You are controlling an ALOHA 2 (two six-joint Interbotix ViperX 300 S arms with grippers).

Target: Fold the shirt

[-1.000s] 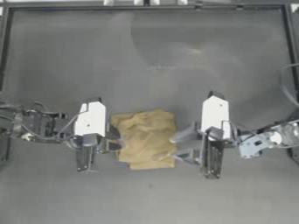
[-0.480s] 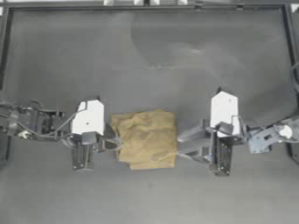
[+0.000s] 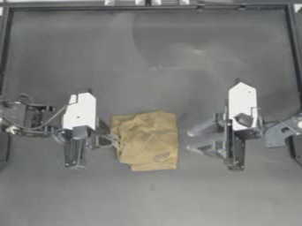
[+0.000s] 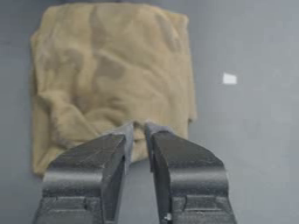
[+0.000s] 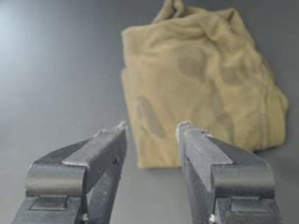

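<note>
While the folded shirt (image 3: 145, 140) lies between them, left gripper (image 3: 112, 140) seemingly closed at its edge, right gripper (image 3: 190, 139) apart, clear.

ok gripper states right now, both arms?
Left gripper: shut, empty, at the folded shirt's left edge.
Right gripper: open, empty, off the shirt's right side.

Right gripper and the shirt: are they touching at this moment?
Apart. The top view shows bare table between the right gripper and the folded shirt; the right wrist view shows its open jaws short of the cloth.
</note>
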